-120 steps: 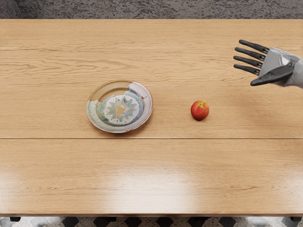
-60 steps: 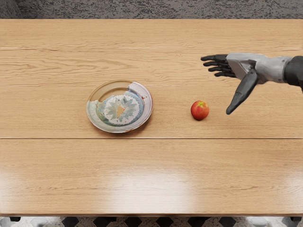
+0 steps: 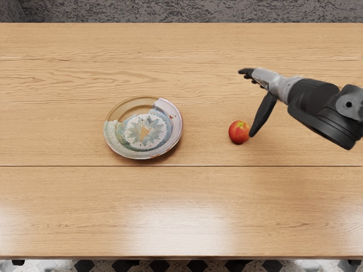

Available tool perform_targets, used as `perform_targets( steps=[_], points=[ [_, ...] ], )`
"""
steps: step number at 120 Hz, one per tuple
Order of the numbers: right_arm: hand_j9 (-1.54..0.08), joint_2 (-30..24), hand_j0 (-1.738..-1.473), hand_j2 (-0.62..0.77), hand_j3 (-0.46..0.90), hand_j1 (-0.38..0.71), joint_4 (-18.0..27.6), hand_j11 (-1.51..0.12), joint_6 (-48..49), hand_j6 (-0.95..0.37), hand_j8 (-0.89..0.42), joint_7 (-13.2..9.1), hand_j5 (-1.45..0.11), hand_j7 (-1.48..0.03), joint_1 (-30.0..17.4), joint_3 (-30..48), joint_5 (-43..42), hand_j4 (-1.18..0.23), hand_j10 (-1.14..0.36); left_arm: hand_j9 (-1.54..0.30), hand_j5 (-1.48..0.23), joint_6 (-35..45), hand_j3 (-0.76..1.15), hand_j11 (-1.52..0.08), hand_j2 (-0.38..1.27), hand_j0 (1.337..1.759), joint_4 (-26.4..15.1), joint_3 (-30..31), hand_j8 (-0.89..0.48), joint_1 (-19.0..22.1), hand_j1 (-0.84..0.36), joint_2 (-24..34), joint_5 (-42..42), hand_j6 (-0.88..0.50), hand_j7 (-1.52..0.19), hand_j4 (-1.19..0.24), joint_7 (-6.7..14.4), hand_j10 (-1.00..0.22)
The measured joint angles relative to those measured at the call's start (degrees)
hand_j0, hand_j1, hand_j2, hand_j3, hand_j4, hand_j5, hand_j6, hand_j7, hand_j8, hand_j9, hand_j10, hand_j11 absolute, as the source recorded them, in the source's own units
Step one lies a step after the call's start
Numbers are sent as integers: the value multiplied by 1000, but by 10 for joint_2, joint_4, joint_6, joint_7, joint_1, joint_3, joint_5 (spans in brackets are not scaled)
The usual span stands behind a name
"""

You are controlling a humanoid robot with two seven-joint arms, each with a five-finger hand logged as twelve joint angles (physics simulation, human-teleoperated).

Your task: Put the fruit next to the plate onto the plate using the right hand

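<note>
right robot hand [image 3: 266, 88] moved in beside apple [image 3: 239, 132] | fingers apart, empty | apple just left of it, plate [image 3: 176, 122] beyond

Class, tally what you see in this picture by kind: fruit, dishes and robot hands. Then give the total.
Fruit: 1, the apple
Dishes: 1, the plate
Robot hands: 1, the right hand
Total: 3
</note>
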Motion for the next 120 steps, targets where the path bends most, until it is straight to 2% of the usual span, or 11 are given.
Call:
perform_targets(
  steps=[22, 42, 76, 101, 120],
  points=[
    [-51, 53, -1658, -6, 0, -303, 3, -51, -90, -42, -42, -2, -51, -51, 12, -76, -5, -41, -41, -299, -299, 0, 0, -299, 46, 1658, 0, 0, -230, 0, 74, 0, 0, -231, -299, -230, 0, -230],
    [-122, 86, -1658, -17, 0, -237, 2, -122, -134, -97, -96, -2, -122, -122, 14, -112, -8, -96, -95, -299, -299, 0, 0, -299, 46, 1658, 0, 0, -230, 0, 74, 0, 0, -231, -299, -230, 0, -230],
    [-264, 119, -1658, -39, 0, -106, -4, -264, -149, -205, -205, -2, -264, -264, 19, -150, -5, -204, -204, -299, -299, 0, 0, -299, 46, 1658, 0, 0, -230, 0, 74, 0, 0, -230, -299, -230, 0, -230],
    [-324, 145, -1658, -48, 0, -51, -44, -324, -149, -251, -251, -2, -324, -324, 24, -170, 0, -250, -250, -299, -299, 0, 0, -299, 46, 1658, 0, 0, -230, 0, 74, 0, 0, -231, -299, -230, 0, -230],
    [-354, 150, -1658, -53, 0, -23, -56, -354, -150, -274, -274, -2, -354, -354, 25, -188, 0, -273, -273, -299, -299, 0, 0, -299, 46, 1658, 0, 0, -230, 0, 74, 0, 0, -231, -299, -230, 0, -230]
  ],
)
